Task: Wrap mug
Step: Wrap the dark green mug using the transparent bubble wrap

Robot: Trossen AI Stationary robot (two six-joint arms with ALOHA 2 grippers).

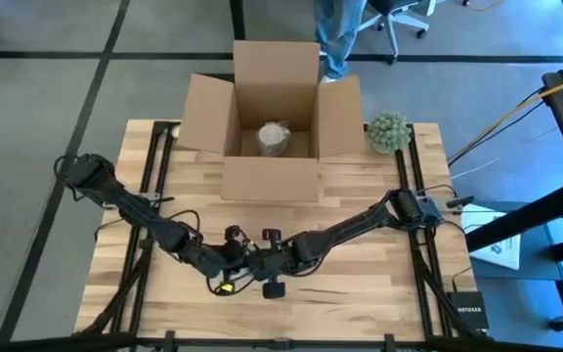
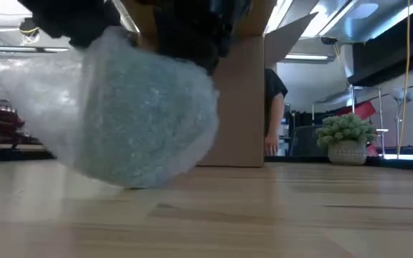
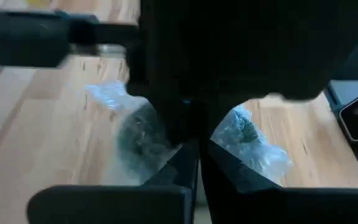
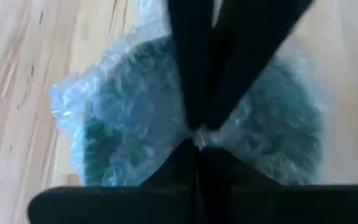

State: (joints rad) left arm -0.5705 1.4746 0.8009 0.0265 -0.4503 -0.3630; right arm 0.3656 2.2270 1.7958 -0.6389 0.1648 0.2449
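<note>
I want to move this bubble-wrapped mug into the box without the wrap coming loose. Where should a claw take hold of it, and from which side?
Best from above, at the gathered top of the bubble-wrapped mug. The bundle bulges wide and rounded below, while its loose wrap bunches into a narrow tuft on top, where the right claw is already pinched shut. The left claw grips the wrap alongside. The cardboard box stands open behind.

Clear, crinkly, glossy bubble wrap (image 2: 131, 115) covers the mug at the low view's left, on a matt, pale, grained wooden table (image 1: 360, 284), with a matt brown cardboard box (image 1: 272, 108) at top centre overhead.
</note>
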